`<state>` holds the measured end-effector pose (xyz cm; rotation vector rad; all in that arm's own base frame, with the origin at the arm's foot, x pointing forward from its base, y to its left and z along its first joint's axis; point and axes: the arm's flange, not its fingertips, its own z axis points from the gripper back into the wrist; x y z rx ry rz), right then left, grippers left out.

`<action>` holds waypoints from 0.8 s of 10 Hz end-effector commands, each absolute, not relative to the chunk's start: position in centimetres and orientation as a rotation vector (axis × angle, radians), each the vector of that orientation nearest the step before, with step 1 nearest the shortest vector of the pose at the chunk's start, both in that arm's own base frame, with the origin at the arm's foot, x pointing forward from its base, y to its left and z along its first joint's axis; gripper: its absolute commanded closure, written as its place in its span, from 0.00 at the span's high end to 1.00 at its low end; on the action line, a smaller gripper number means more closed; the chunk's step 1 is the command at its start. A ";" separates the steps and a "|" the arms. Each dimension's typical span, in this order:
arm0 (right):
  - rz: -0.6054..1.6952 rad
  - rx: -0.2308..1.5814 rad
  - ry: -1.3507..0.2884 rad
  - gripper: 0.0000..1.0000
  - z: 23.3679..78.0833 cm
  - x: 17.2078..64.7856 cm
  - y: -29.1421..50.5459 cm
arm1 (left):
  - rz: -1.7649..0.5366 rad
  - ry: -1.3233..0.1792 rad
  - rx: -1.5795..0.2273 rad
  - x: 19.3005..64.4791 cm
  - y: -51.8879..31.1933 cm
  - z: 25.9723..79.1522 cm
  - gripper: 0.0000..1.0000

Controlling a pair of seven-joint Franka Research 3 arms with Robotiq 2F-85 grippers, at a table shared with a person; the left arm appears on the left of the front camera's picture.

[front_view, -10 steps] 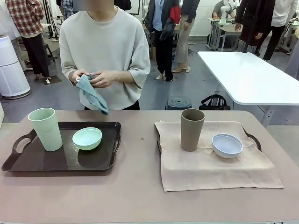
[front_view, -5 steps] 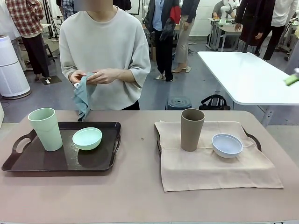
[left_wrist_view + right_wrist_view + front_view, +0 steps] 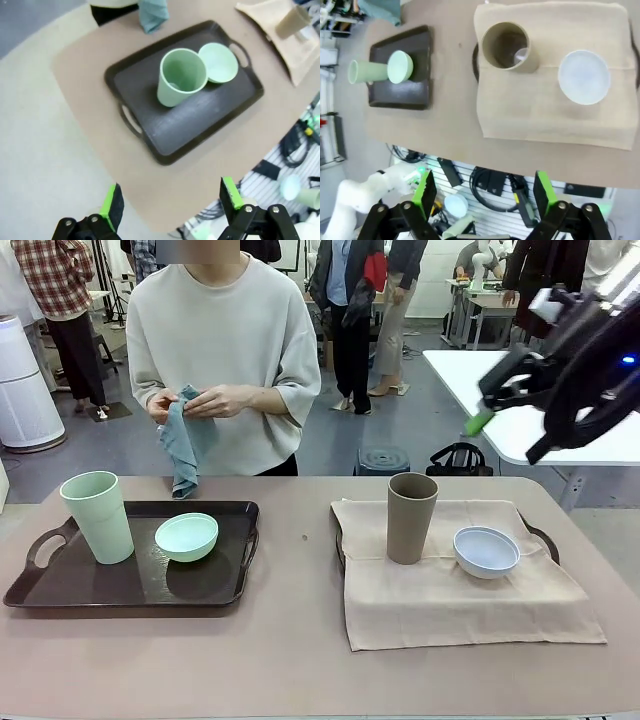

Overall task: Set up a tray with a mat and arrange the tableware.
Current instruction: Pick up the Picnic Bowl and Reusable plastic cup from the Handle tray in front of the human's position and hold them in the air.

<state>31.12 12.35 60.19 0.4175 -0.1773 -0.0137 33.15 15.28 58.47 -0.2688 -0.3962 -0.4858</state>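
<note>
The brown bench point(image 3: 300, 670) carries two settings side by side. At its far edge a person point(image 3: 225, 340) stands holding a teal cloth point(image 3: 186, 445) in both hands, above the bench and clear of it. On the robot's left lies a bare black tray point(image 3: 110, 590). On the right a beige mat point(image 3: 450, 605) is draped over a second tray point(image 3: 545, 538), of which little more than a handle shows. The mint green tumbler point(image 3: 97, 517) stands upright in the left part of the black tray, with the mint green bowl point(image 3: 186, 536) just beside it toward the middle. The tan-brown tumbler point(image 3: 411, 517) stands upright on the mat, the pale blue-white bowl point(image 3: 486, 551) near it on the right.

The right arm point(image 3: 585, 360) hangs blurred, high over the bench's right side. The right end effector point(image 3: 484, 187) has its fingers spread wide and empty; the mat, tan-brown tumbler and pale bowl lie well below it. The left end effector point(image 3: 171, 195) is likewise spread apart and empty, high over the bench's left edge, with the black tray and both mint pieces well apart from it
</note>
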 end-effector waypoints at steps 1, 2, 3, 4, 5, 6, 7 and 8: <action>-0.036 0.372 -0.173 1.00 61.1 32.2 16.1 | -0.527 -0.400 -0.167 33.6 15.0 57.0 1.00; -0.033 0.357 -0.170 1.00 61.1 32.5 17.9 | -0.529 -0.397 -0.146 34.2 15.0 56.9 1.00; -0.043 0.350 -0.170 1.00 60.9 32.5 18.7 | -0.521 -0.388 -0.145 34.1 15.0 56.5 1.00; -0.032 0.369 -0.142 1.00 60.8 32.4 18.6 | -0.500 -0.368 -0.161 33.9 14.9 56.5 1.00; -0.012 0.371 -0.173 1.00 60.8 31.5 18.5 | -0.525 -0.391 -0.166 34.3 14.9 57.2 1.00; -0.012 0.371 -0.173 1.00 60.8 31.5 18.5 | -0.525 -0.391 -0.166 34.3 14.9 57.2 1.00; -0.012 0.371 -0.173 1.00 60.8 31.5 18.5 | -0.525 -0.391 -0.166 34.3 14.9 57.2 1.00; -0.012 0.371 -0.173 1.00 60.8 31.5 18.5 | -0.525 -0.391 -0.166 34.3 14.9 57.2 1.00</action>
